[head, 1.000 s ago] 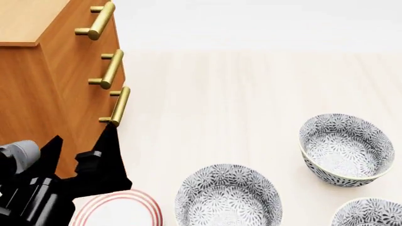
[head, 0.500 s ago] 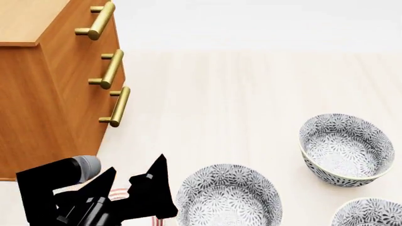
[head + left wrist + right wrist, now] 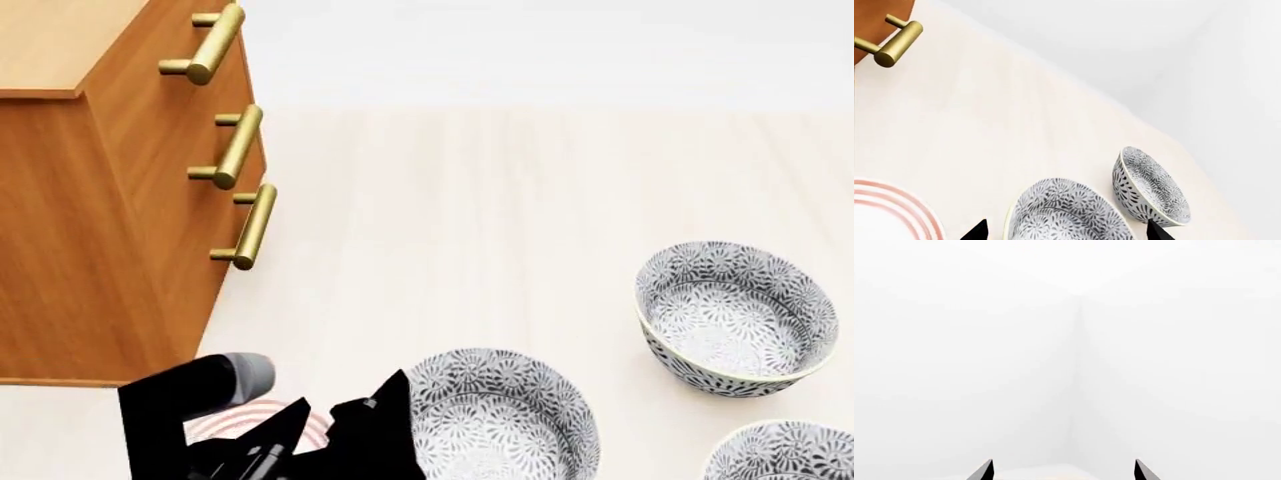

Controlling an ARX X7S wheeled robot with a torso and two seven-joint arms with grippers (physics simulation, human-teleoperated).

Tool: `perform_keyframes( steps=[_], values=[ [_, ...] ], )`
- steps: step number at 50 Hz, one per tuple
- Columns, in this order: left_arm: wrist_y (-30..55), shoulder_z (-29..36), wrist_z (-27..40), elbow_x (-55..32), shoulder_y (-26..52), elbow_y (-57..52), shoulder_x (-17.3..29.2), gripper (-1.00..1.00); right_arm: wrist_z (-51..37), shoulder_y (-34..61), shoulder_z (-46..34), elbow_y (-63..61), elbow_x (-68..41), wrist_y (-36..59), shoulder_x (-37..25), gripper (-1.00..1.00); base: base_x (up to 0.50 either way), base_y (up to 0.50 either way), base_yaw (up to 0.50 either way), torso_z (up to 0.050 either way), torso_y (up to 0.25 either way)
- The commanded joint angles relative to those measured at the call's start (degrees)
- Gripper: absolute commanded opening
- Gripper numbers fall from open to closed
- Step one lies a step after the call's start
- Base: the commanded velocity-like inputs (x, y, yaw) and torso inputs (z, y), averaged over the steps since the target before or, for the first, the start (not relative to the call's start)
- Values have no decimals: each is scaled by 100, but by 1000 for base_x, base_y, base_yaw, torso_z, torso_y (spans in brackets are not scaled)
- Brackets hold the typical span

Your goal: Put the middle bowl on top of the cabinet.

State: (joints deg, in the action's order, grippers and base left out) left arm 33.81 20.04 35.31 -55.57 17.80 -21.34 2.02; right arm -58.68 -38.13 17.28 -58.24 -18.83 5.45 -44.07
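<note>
Lying between spread left fingers [image 3: 978,231], middle bowl [image 3: 1067,212]

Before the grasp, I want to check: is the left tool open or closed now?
Open. In the left wrist view the left tool shows two dark tips wide apart, with the middle bowl between them.

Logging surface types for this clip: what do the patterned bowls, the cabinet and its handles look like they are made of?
The middle bowl and its two look-alikes appear glazed ceramic: a glossy white body with a dense grey-black floral print. The cabinet looks like orange-brown wood with a smooth satin finish, faint grain and a lighter top. Its bar handles look like brushed brass, golden with soft highlights. Being renders, these are only likenesses.
</note>
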Motion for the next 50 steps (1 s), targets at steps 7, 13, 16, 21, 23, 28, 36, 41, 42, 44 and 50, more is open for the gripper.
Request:
perform_keyframes(
  steps=[7, 13, 16, 21, 23, 28, 36, 41, 42, 44, 50],
  values=[
    [-312, 94, -99, -567, 30, 624, 13, 100, -46, -74, 44, -81, 12, 14, -39, 100, 0, 0, 0, 0, 0],
    [-454, 137, -185, -624, 42, 893, 31, 100, -93, -32, -31, -103, 34, 49, -83, 100, 0, 0, 0, 0, 0],
    [-518, 175, -202, -637, 41, 996, 31, 100, -97, 19, -142, -61, 80, 46, -99, 100, 0, 0, 0, 0, 0],
    [-622, 207, -213, -667, 50, 1118, 55, 100, -96, -100, -74, -63, 98, -39, -66, 100, 0, 0, 0, 0, 0],
    [-686, 241, -264, -643, 25, 1220, 55, 100, -111, -84, -114, -82, 122, -12, -81, 100, 0, 0, 0, 0, 0],
    [-778, 344, -290, -571, 29, 1328, 83, 100, -109, -75, -147, -62, 131, -37, -97, 100, 0, 0, 0, 0, 0],
    [-853, 648, -195, -183, 118, 1352, 161, 100, -189, -117, -113, -124, 105, -29, -182, 100, 0, 0, 0, 0, 0],
    [-889, 802, -219, -57, 133, 1441, 182, 100, -337, -199, -97, -157, 80, -69, -324, 100, 0, 0, 0, 0, 0],
    [-893, 828, -217, -36, 143, 1447, 189, 100, -380, -213, -106, -157, 73, -83, -367, 100, 0, 0, 0, 0, 0],
    [-893, 897, -207, 28, 166, 1468, 199, 100, -456, -231, -136, -154, 74, -114, -439, 100, 0, 0, 0, 0, 0],
    [-912, 1022, -263, 48, 191, 1575, 194, 100, -778, -422, -135, -160, 60, -264, -736, 100, 0, 0, 0, 0, 0]
  ],
)
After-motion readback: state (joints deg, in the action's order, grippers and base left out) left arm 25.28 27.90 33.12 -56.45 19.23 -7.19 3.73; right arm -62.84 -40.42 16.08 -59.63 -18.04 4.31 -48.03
